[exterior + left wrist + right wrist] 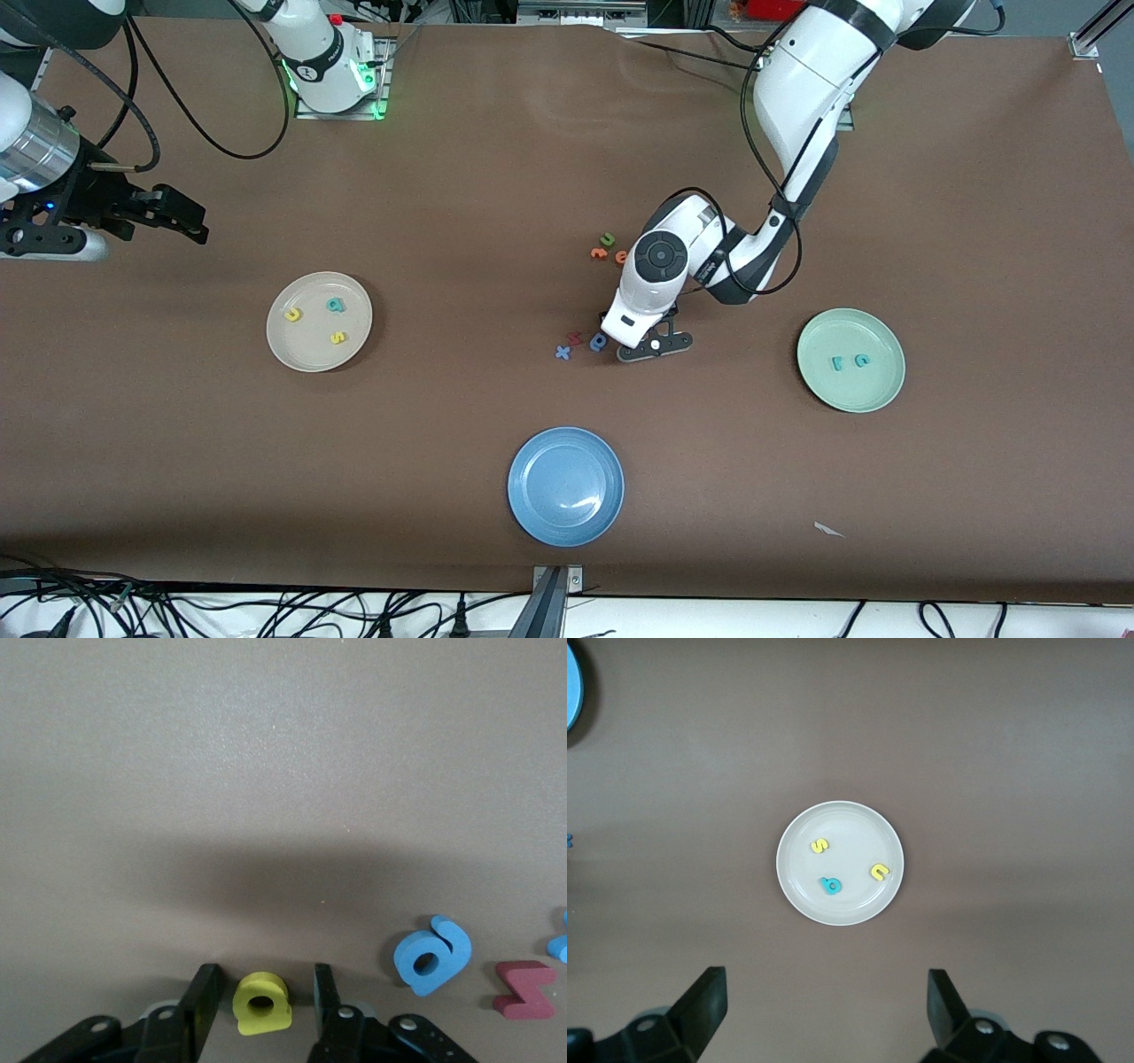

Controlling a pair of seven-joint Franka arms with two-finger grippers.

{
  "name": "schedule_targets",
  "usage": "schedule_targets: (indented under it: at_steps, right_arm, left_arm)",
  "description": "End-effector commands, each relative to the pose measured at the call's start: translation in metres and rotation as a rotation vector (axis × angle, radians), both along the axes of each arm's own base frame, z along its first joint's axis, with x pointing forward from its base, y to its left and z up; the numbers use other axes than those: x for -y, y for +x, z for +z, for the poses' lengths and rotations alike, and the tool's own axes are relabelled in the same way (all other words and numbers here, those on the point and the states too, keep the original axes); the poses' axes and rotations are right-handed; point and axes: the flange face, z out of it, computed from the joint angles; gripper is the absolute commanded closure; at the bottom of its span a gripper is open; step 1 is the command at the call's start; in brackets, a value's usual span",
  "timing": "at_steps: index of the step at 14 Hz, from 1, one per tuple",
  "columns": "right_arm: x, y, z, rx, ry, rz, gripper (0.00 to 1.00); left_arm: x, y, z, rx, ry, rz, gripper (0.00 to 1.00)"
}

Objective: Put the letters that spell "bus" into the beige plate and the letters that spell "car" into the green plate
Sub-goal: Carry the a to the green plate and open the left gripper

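My left gripper (266, 981) is down at the table's middle, open, its fingers either side of the yellow "a" (262, 1002) with a small gap on each side. The arm's hand hides this letter in the front view. The beige plate (306, 359) at the right arm's end holds the yellow "u" (292, 314), the teal "b" (335, 305) and the yellow "s" (337, 338). On the green plate (873, 390) at the left arm's end lie the teal "r" (836, 362) and the teal "c" (861, 360). My right gripper (190, 226) waits open and empty, high over the beige plate.
A blue rounded letter (432, 955), a red zigzag letter (524, 989) and a blue "x" (563, 352) lie beside the left gripper. Orange letters (599, 254) and a green "u" (608, 239) lie farther from the front camera. A blue plate (532, 505) sits near the front edge.
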Motion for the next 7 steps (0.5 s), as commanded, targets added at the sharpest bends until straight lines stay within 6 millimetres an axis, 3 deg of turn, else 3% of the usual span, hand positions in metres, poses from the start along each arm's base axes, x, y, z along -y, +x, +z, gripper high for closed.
schedule_targets:
  at_steps: [1,7]
  right_arm:
    - [0.0017,0.0001,0.0049,-0.001,-0.004,0.011,0.0]
    - [0.0017,0.0001,0.0049,-0.001,-0.004,0.011,0.0]
  left_arm:
    - [0.0047,-0.0039,-0.0018,0.001,0.032,0.007,0.56]
    - [0.0031,-0.0027,-0.002,0.003,0.034,0.007,0.71]
